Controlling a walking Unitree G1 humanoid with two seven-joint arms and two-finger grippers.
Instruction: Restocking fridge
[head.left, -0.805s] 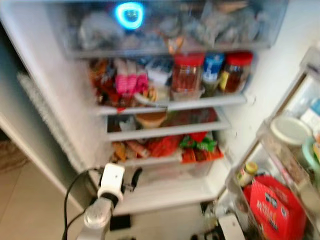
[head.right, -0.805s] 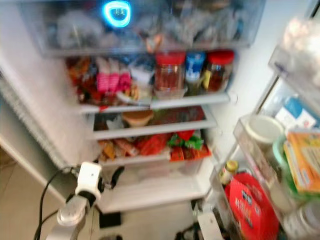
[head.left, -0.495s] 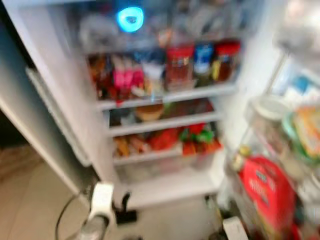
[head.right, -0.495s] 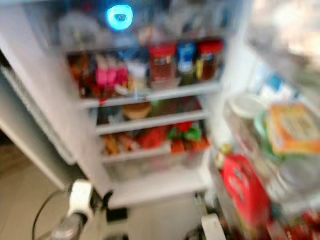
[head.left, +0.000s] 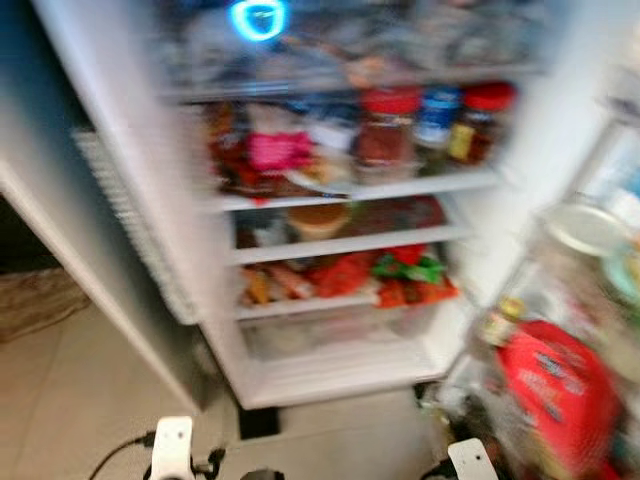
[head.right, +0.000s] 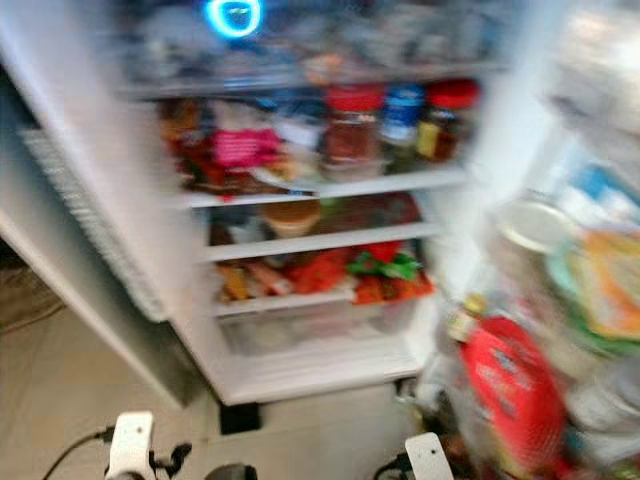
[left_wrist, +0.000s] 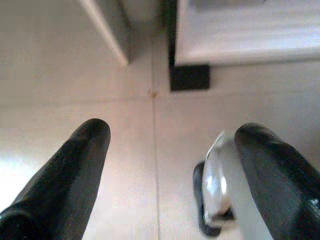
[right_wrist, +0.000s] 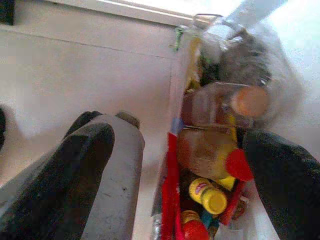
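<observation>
Fridge (head.left: 340, 190) open, left pincer (left_wrist: 170, 165) and right pincer (right_wrist: 175, 165) low, fingers apart

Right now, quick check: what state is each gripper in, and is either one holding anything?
Left gripper: jaws open, empty, above the pale tiled floor.
Right gripper: jaws open, empty, beside the clear door bin of bottles.

I see beige tiled floor (head.left: 70, 400) at 7 o'clock | black block (left_wrist: 189, 77) on the tiles under the cabinet edge | brown mat (head.left: 35, 300) at 9 o'clock, blurred
</observation>
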